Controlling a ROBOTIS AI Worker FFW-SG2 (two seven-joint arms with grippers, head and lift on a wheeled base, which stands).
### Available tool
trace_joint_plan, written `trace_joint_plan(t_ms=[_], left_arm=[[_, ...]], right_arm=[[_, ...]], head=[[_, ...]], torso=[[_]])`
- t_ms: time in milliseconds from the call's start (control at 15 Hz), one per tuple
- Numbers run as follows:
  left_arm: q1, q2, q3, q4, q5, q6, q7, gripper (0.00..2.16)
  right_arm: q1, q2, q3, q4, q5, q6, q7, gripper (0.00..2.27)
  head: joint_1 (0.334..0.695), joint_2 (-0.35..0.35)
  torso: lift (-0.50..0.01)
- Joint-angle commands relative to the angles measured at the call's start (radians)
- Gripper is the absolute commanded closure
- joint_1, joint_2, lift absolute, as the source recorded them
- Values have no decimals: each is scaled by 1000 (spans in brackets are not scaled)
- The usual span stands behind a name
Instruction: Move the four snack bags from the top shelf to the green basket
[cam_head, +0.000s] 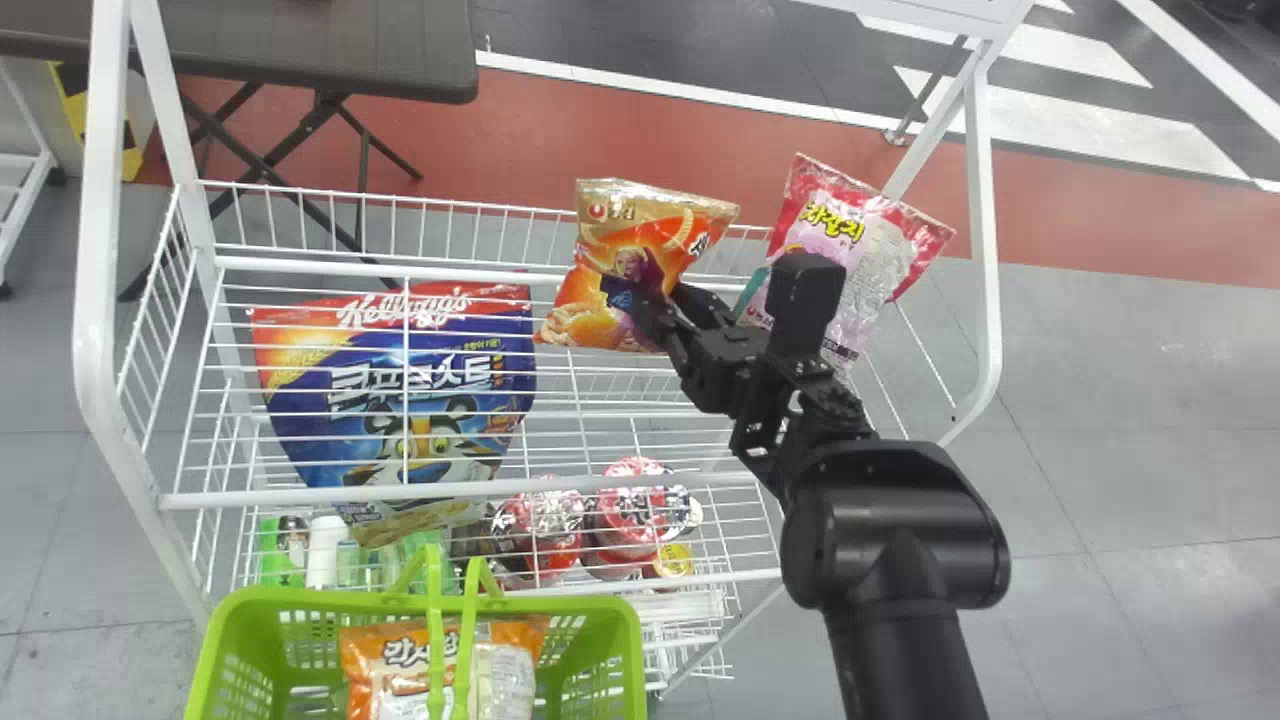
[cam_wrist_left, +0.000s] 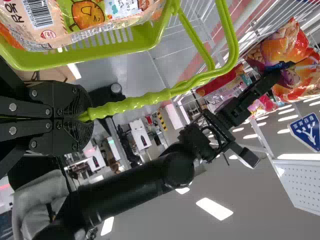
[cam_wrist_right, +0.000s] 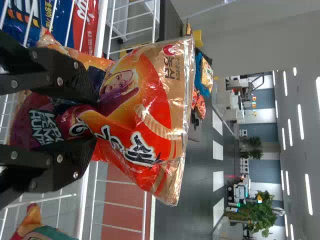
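Basket: one green basket (cam_head: 212, 650), nearest me, at least one packet (cam_head: 385, 675) inside.
Left claw: one claw (cam_wrist_left: 86, 118), closed on the basket handle (cam_wrist_left: 145, 102).
Cereal: one big blue bag (cam_head: 400, 350), behind wire bars.
Right claw: my second claw (cam_head: 655, 308) pinches one orange snack bag (cam_head: 650, 225) over the top shelf (cam_head: 370, 272).
Remaining snack: one pink bag (cam_head: 850, 225), right end.
Table: one (cam_head: 330, 50), beyond.

"Kellogg's" on blue pouch (cam_head: 310, 370) (white script, red band); "농심" on orange snack bag (cam_head: 665, 225).
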Motion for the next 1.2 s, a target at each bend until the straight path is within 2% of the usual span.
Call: trace_joint_plan(t_ms=[0,200,400,600,667,800,933,1133], left_arm=[[0,-2,-2,-3,-2,-1,0,1403],[-1,-2,1,-4,-2,-1,3,1403],[-1,-2,-2,-10,-2,-1,5,1403],[0,-2,-3,-15,-2,-1,8,1403],[0,-2,-6,-15,-3,-1,11,1403],[3,-3,-9,-17,-3,-1,12,1403],[5,-5,-11,-18,-5,-4,12,1403],[6,-8,-19,-18,-8,-4,11,1403]], right_arm=[[81,1,-26,-135,-18,38,-1,2243],[234,4,-86,-348,-90,74,-1,2243],[382,11,-173,-563,-204,243,0,2243],[541,60,-264,-736,-316,443,38,2243],[581,81,-299,-771,-351,522,75,2243],[615,81,-359,-797,-428,759,144,2243],[627,81,-376,-796,-472,967,163,2243],[650,81,-362,-753,-508,1093,193,2243]], head=[[695,-350],[695,-350],[695,-350],[695,-350],[695,-350],[695,-350],[695,-350],[695,-350]], torso=[[0],[0],[0],[0],[0],[0],[0],[0]])
